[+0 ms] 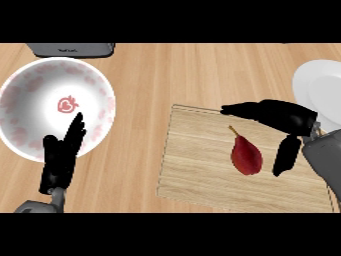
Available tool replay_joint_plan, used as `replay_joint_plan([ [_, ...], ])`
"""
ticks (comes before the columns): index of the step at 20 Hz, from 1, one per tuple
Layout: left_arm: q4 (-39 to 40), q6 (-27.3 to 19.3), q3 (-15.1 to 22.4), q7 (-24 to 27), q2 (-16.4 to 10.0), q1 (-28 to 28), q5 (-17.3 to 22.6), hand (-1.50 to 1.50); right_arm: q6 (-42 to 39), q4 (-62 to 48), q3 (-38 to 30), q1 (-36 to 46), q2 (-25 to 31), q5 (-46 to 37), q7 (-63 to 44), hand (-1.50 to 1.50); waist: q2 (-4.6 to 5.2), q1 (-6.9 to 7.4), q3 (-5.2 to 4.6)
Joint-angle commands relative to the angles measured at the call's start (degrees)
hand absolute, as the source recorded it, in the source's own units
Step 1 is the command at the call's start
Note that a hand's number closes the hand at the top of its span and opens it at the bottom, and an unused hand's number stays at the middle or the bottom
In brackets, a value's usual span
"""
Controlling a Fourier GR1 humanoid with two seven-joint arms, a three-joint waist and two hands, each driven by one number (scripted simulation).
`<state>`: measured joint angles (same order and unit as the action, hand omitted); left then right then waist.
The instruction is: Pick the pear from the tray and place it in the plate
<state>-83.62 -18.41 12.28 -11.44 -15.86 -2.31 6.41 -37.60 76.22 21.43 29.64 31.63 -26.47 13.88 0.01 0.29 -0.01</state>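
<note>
A dark red pear [247, 156] with a thin stem lies on the pale wooden tray [195, 175] at centre right. My right hand [285, 118] hovers over the tray, fingers stretched left above the pear and thumb hanging down at the pear's right side; it is open and not touching the fruit. A white bowl [25, 95] with pink flecks and a red strawberry mark sits at the left. My left hand [61, 157] rests open at the bowl's lower edge, fingers pointing up.
A plain white plate [328, 90] lies at the right edge, partly behind my right hand. A grey appliance [71, 49] stands at the back left. Bare wooden counter [173, 70] spreads between the bowl and the plate.
</note>
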Motion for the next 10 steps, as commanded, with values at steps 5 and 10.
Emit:
replay_joint_plan([
  [5,-2.9,2.8,-2.8,-0.5,1.2,2.6,-1.5,0.00,-0.6,-3.1,-1.5,-1.0,-4.6,-8.9,4.2,-1.50,-0.01,0.03,0.01],
  [10,2.6,3.8,-4.8,2.7,3.2,0.7,-3.2,0.00,-2.6,-5.2,-3.3,0.3,-7.4,-11.8,4.7,-1.50,0.02,0.00,0.00],
])
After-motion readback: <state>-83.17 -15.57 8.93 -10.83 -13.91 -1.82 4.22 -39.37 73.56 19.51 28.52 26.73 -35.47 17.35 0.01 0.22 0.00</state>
